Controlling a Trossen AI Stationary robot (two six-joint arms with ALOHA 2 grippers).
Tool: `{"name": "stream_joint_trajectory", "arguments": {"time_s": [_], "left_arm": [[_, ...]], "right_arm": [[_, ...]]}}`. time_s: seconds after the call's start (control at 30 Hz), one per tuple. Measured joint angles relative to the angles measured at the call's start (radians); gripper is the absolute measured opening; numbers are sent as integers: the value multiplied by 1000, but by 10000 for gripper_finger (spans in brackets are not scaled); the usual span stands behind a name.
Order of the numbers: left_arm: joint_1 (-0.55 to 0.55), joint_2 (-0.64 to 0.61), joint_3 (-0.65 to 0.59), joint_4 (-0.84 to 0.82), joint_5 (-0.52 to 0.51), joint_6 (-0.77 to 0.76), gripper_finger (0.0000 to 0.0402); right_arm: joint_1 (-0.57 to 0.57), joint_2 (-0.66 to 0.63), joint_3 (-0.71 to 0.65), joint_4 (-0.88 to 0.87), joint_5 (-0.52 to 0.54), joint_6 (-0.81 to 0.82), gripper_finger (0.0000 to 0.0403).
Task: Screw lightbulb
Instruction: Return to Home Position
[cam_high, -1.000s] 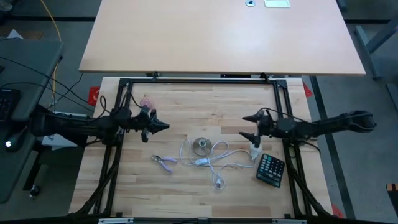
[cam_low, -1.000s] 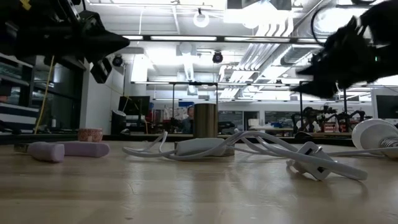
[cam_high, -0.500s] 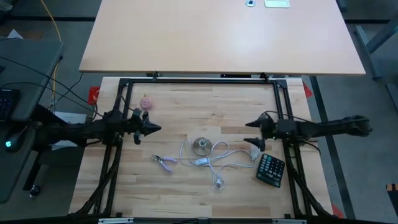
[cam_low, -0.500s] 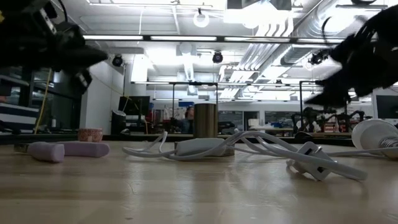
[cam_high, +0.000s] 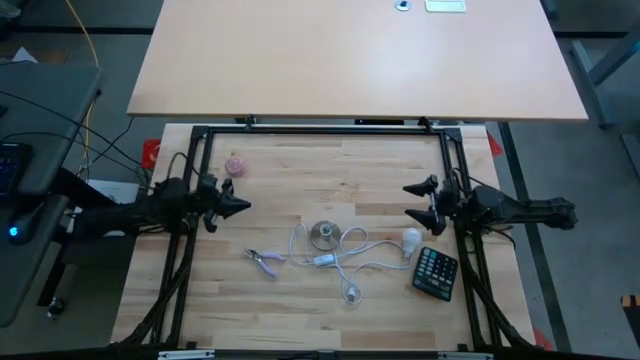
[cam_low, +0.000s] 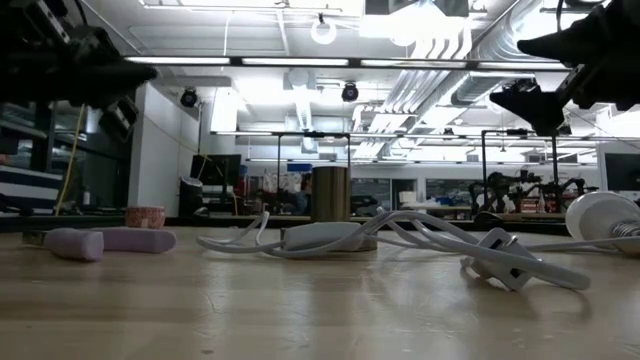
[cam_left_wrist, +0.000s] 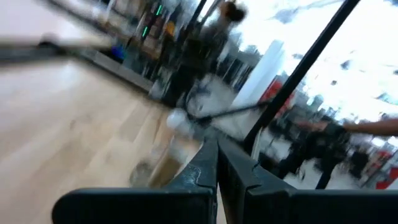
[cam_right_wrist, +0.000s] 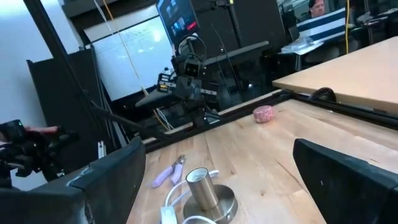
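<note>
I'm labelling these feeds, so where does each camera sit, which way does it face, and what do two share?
High view: above the table, facing straight down; shows both arms, left hand and right hand.
Low view: table-top height, facing level past the lamp socket into the room; arms overhead.
Left wrist view: on the left arm, facing across the table past shut fingers.
Right wrist view: on the right arm, facing the pink ball between open fingers.
Shared: high and right wrist views show that ball.

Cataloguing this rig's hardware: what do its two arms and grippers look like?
The left arm and right arm are slim, black and jointed, with thin black cables at the wrists. The left gripper and right gripper each have two tapering black fingers.
</note>
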Motion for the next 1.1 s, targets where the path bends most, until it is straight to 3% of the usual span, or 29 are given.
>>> {"name": "stream_joint_trajectory", "arguments": {"time_s": [1.1], "left_arm": [[-30, 20, -1, -39, -25, 0, 0]], "right_arm": [[3, 7, -1, -52, -1, 1, 396]]}}
